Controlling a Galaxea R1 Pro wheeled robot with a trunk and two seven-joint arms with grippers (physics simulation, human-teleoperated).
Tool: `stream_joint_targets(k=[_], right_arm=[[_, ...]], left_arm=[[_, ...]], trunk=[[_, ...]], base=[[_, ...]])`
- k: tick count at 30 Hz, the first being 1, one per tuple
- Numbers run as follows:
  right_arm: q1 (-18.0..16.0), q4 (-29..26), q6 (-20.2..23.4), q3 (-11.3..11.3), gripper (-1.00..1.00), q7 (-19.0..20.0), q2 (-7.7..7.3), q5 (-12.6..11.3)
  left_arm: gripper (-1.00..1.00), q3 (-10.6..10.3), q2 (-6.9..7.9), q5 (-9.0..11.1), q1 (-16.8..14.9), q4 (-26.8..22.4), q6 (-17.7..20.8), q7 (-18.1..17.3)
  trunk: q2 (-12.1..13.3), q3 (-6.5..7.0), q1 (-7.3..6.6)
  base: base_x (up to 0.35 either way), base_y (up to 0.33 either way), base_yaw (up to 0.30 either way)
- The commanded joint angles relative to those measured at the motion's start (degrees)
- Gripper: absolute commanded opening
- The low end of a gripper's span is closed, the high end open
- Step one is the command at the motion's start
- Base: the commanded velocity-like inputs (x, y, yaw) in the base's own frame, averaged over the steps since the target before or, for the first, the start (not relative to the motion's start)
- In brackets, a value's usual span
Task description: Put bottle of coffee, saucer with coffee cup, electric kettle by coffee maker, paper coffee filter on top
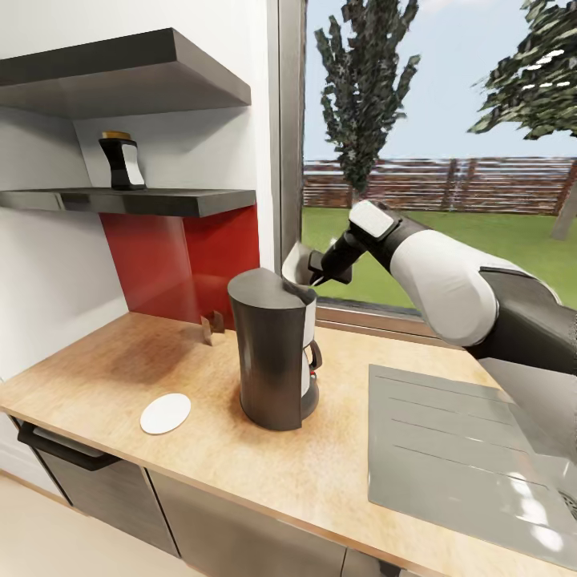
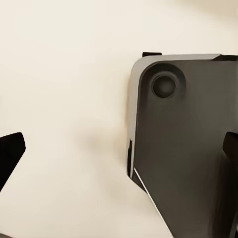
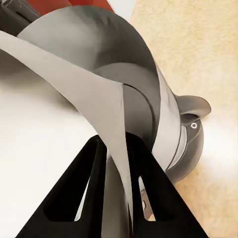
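Note:
The dark grey coffee maker (image 1: 272, 361) stands upright mid-counter. Just above and behind its top, my right gripper (image 1: 310, 274) is shut on a pale paper coffee filter (image 1: 295, 263). In the right wrist view the filter (image 3: 74, 79) fans out from between the black fingers (image 3: 82, 193), over the coffee maker's top (image 3: 168, 129). The bottle of coffee (image 1: 123, 163), dark with a gold lid, stands on the lower wall shelf (image 1: 160, 200). A white saucer (image 1: 166, 413) lies flat on the counter, left of the coffee maker. My left gripper (image 2: 119, 153) is open over pale floor.
A small brown object (image 1: 212, 326) sits by the red backsplash; I cannot tell what it is. A grey sink drainboard (image 1: 449, 449) takes up the counter's right side. The window (image 1: 441, 160) runs behind. A dark grey part of the robot's base (image 2: 183, 148) lies below my left gripper.

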Motion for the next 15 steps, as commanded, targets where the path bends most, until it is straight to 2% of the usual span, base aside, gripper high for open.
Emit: stream_joint_targets(k=[1,15], right_arm=[[0.0,-0.1,0.1,-0.4,-1.00,-0.5,0.02,-0.3],[0.4,-0.1,0.1,-0.4,-1.00,-0.5,0.02,-0.3]], left_arm=[[1.00,0.1,0.00,0.0,0.0,0.1,-0.2,0.0],[1.00,0.1,-0.02,0.0,0.0,0.1,-0.2,0.0]], trunk=[[-0.1,-0.14,0.04],[-0.1,-0.14,0.04]], base=[[0.000,0.000,0.000],[0.000,0.000,0.000]])
